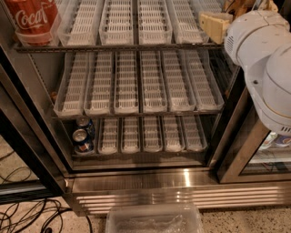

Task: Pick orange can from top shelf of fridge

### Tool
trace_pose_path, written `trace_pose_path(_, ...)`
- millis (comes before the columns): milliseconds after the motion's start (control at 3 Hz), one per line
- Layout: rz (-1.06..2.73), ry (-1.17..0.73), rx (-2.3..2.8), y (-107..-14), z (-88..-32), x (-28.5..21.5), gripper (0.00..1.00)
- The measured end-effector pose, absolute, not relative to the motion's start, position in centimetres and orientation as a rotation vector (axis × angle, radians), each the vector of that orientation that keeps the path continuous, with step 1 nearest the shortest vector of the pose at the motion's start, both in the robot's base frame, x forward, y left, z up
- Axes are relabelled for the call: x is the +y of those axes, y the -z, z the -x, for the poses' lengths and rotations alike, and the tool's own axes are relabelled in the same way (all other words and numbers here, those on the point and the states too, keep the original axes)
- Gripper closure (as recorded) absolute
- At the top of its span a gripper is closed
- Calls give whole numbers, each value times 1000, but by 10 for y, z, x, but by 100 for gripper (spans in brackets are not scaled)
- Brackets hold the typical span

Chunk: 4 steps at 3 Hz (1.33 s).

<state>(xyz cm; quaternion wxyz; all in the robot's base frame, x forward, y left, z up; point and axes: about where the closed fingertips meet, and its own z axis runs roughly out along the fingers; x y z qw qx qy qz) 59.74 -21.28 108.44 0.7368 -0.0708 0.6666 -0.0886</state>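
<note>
Camera view: orange can (237,6) barely shows at the upper right edge, apparently on the top shelf (118,47) of the fridge (182,182). Judged light, rigid and slick, so best gripped mid-body. Gripper (213,25) sits just beside it; whether it is grasping anything cannot be told. Red can (32,18), far left, reads "Coca".

**Plastic Above, Steel Below**

The gripper (215,25), at the right end of the top shelf (118,47), looked matt cream plastic; the arm (266,54) beside it was smooth white shell. Left of the gripper ran translucent slotted plastic trays (116,20) on a dark metal edge. Far left, a red can (34,18) shone glossy. Well below, the fridge (182,182) base was ribbed, gleaming steel.
</note>
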Motion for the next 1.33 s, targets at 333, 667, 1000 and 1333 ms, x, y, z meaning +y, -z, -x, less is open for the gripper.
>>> trace_pose_path(333,132,202,1459,-1089,-602,-219,21)
trace_pose_path(667,114,205,1461,-1090,-605,-224,21)
trace_pose_path(1000,98,213,1468,-1088,-610,-229,21)
trace_pose_path(1333,83,222,1480,-1085,-615,-235,22)
